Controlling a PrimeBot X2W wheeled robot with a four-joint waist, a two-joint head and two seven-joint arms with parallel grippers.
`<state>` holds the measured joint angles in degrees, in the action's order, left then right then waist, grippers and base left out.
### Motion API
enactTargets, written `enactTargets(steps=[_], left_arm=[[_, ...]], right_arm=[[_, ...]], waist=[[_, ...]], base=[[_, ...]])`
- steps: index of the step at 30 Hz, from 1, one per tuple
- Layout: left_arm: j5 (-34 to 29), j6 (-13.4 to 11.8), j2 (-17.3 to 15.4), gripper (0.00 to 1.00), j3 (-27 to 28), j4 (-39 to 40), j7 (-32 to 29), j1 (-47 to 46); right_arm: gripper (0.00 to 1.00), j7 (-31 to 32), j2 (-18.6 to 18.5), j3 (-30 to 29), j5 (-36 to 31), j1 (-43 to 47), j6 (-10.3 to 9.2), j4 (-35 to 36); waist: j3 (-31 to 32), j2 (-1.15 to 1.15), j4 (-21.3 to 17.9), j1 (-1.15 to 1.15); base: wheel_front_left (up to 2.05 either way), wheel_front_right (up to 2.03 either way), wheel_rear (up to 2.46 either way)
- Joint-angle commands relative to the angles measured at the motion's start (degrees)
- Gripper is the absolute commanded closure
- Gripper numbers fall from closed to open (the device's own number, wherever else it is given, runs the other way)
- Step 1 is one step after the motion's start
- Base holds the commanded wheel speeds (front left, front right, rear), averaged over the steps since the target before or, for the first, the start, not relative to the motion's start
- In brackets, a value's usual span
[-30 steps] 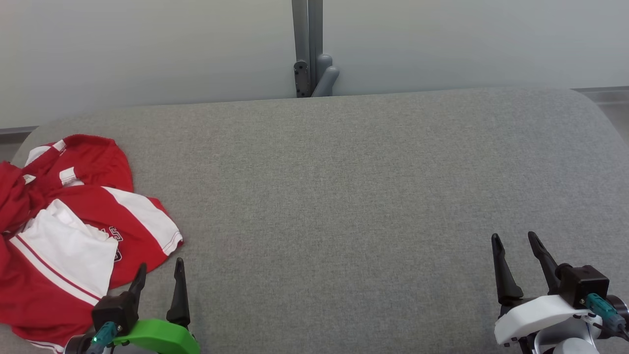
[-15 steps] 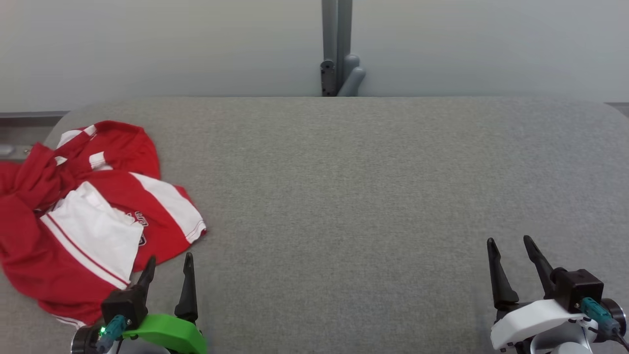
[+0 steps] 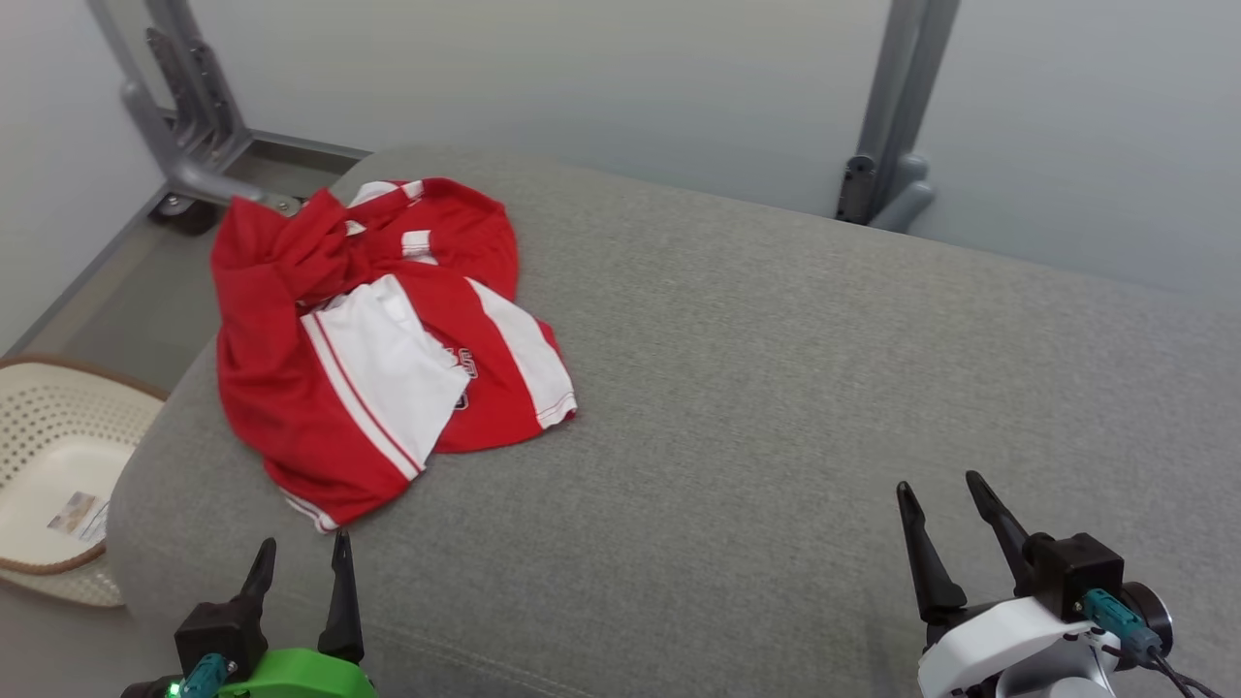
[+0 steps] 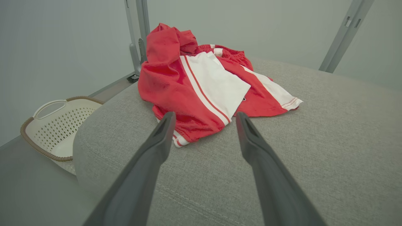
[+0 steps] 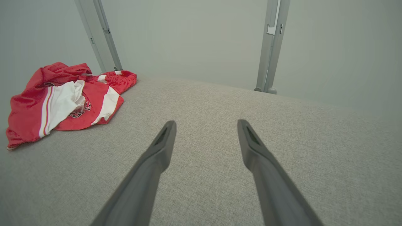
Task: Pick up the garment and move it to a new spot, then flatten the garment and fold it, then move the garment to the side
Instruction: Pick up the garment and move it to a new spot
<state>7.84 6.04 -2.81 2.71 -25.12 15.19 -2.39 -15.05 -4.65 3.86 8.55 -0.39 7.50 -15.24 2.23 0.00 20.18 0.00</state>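
Garment point(image 3: 281, 388) crumpled at ten o'clock. Left claw point(image 3: 302, 541) and right claw point(image 3: 938, 483) open, empty. Recommend left pinching nearest hem deeply.

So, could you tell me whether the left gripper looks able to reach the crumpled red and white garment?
Probably yes: the open left gripper points at the crumpled red and white garment just ahead, with only bare grey fabric surface between them.

Bright, soft, even light fills all three views. The garment point(image 3: 281, 388) casts only a faint shadow beneath its near edge. Wrist views bow at their edges; focus is crisp.
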Motion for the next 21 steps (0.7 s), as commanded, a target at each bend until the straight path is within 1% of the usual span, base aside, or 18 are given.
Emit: enactTargets(steps=[1, 6, 9, 12, 15, 17, 21], left_arm=[[-0.38, 0.09, -0.15, 0.0, 0.09, 0.21, -0.05, 0.64], [0.27, 0.27, -0.15, 0.0, 0.25, 0.81, -0.05, 0.39], [2.26, 0.11, -0.15, 0.0, -0.09, 1.27, -0.05, -1.5], [4.84, -0.68, -0.14, 0.0, -0.42, 0.39, -0.05, -4.57], [6.28, -0.7, -0.12, 0.0, -1.67, -4.13, -0.1, -9.31], [6.86, -0.62, -0.12, 0.0, -2.23, -8.16, -1.51, -13.87], [9.18, -0.62, -0.39, 0.0, -1.21, -16.2, -5.26, -21.84]], right_arm=[[0.0, -0.2, -0.05, 0.11, 0.2, -0.28, -0.02, -0.11], [0.0, -0.2, 0.06, 1.54, -0.05, -0.66, -0.02, 0.02], [0.0, -0.2, -0.68, 1.84, 0.0, -0.67, -0.02, 0.44], [0.0, -0.2, -1.79, 2.46, -0.32, -1.24, -0.02, 1.33], [0.0, -0.2, -3.84, 3.25, -0.54, -2.67, -0.02, 2.19], [0.0, -0.2, -5.38, 4.04, -0.63, -3.76, -0.02, 2.66], [0.0, -0.2, -8.15, 5.83, -0.52, -5.89, -0.03, 3.82]], waist=[[1.42, 0.0, 6.14, 0.0], [0.85, 0.0, 6.44, 0.0], [-0.31, 0.0, 5.78, 0.0], [-3.03, 0.0, 4.86, 0.0], [-6.63, 0.0, 3.53, 0.0], [-9.13, 0.0, 2.68, 0.0], [-13.76, 0.0, 0.76, 0.0]], base=[[0.0, 0.0, 0.0], [0.0, 0.0, 0.0], [0.0, 0.0, 0.0], [0.0, 0.0, 0.0], [0.0, 0.0, 0.0], [0.0, 0.0, 0.0], [0.0, 0.0, 0.0]])
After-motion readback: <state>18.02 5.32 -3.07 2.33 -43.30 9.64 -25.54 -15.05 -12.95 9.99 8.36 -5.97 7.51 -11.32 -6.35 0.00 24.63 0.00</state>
